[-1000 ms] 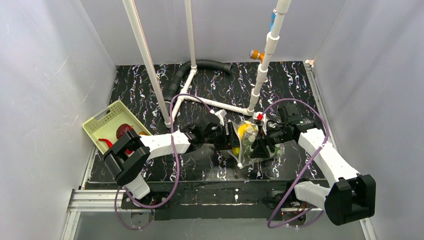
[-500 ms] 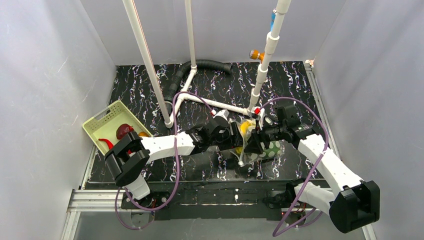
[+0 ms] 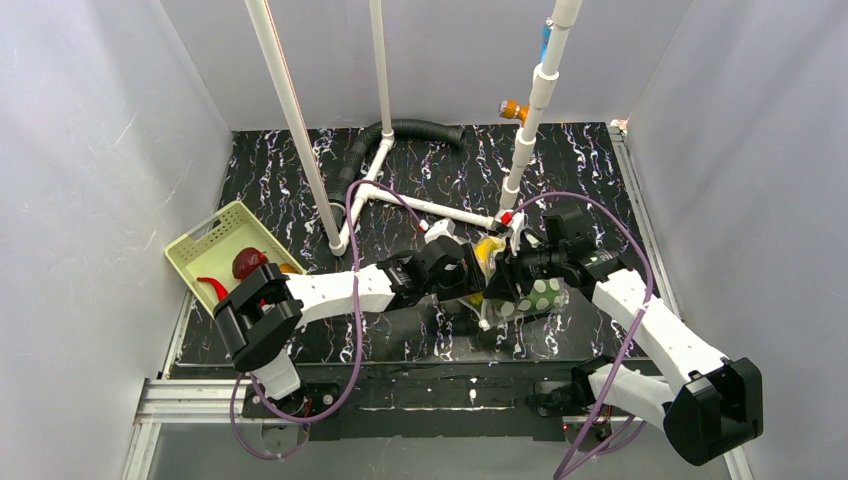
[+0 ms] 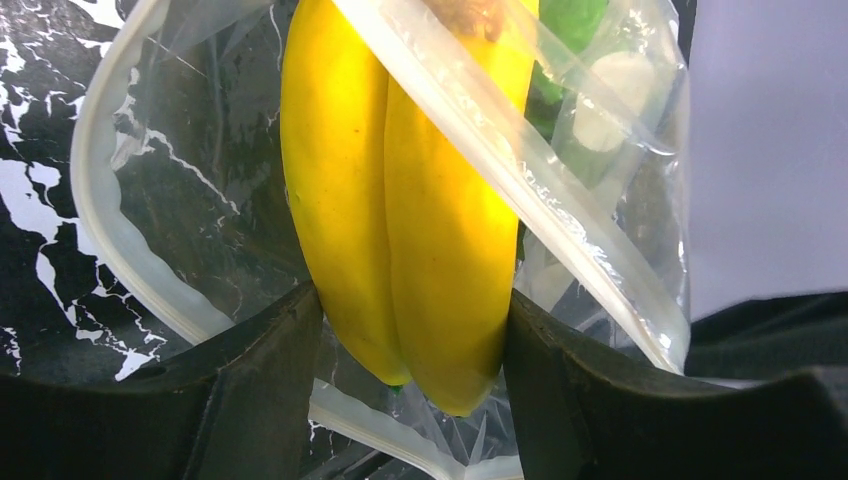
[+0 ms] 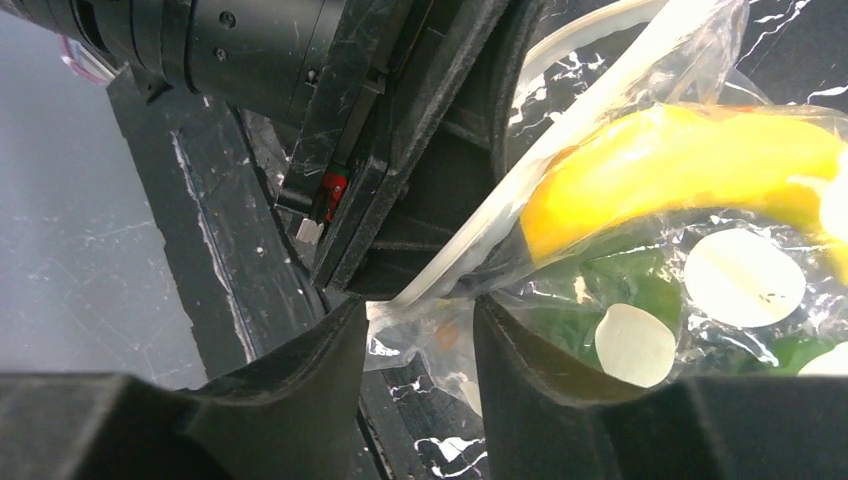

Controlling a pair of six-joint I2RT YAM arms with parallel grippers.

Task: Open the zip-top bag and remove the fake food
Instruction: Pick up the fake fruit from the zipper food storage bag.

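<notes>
The zip-top bag (image 3: pixel 535 296), clear with pale dots, hangs between my two grippers at mid-table. Its mouth is open in the left wrist view, the zip strip (image 4: pixel 500 150) running across the yellow banana (image 4: pixel 420 200). My left gripper (image 4: pixel 410 340) reaches into the mouth and is shut on the banana's tip, both fingers touching it. A green piece (image 5: pixel 600 300) lies in the bag under the banana (image 5: pixel 680 170). My right gripper (image 5: pixel 420 340) stands open with the bag's corner (image 5: pixel 430 330) loose between its fingers. From above, the left gripper (image 3: pixel 470 275) and right gripper (image 3: pixel 505 285) almost meet.
A pale green perforated basket (image 3: pixel 213 232) sits at the left edge with a dark red round fruit (image 3: pixel 246 262) and a red chili (image 3: pixel 210 285) in it. White pipes (image 3: pixel 520 170) stand just behind the grippers, and a black corrugated hose (image 3: pixel 400 132) lies at the back.
Both grippers and the bag have shifted slightly toward the back of the table. The right arm has come in closer to the left gripper and its jaws have narrowed a little.
</notes>
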